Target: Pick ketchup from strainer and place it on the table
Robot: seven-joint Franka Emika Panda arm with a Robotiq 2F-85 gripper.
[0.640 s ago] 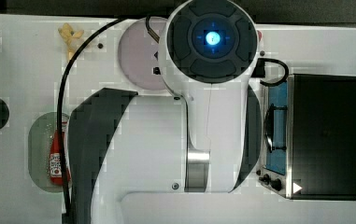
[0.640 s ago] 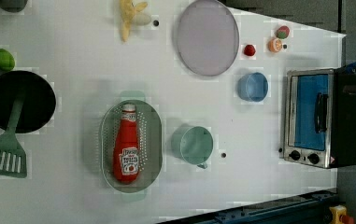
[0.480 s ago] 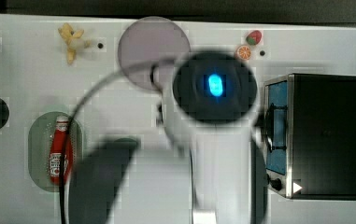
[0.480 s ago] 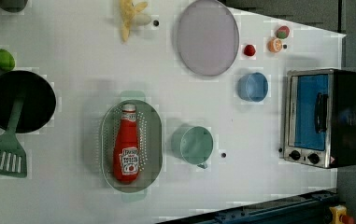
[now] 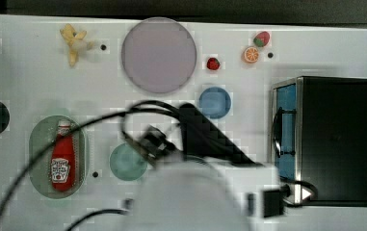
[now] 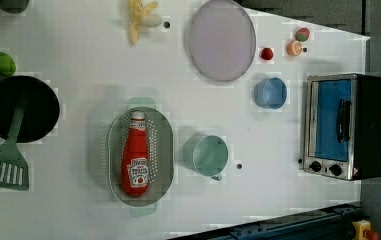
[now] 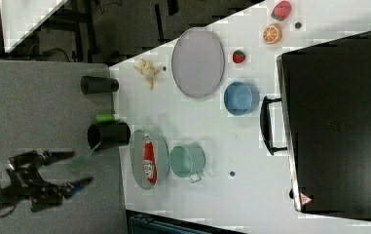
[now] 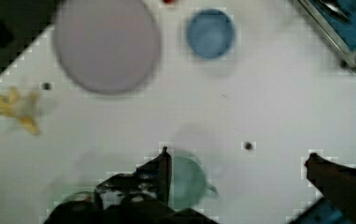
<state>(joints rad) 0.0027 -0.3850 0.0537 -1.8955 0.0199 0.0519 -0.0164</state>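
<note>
Jaws spread wide apart on gripper [image 8: 236,158], nothing between them; in wrist view it hangs over teal cup [image 8: 187,182] & bare white table [image 5: 22,86].

L to R in top view: ketchup [image 5: 63,159] lies flat inside pale green strainer [image 5: 39,144], cap pointing to the top view's upper edge. Just beside strainer, the cup. Then lilac plate [image 5: 158,54], strawberry [image 5: 213,63], blue bowl [image 5: 215,102], well apart from ketchup. Toaster oven [image 5: 335,139] at far R.
</note>
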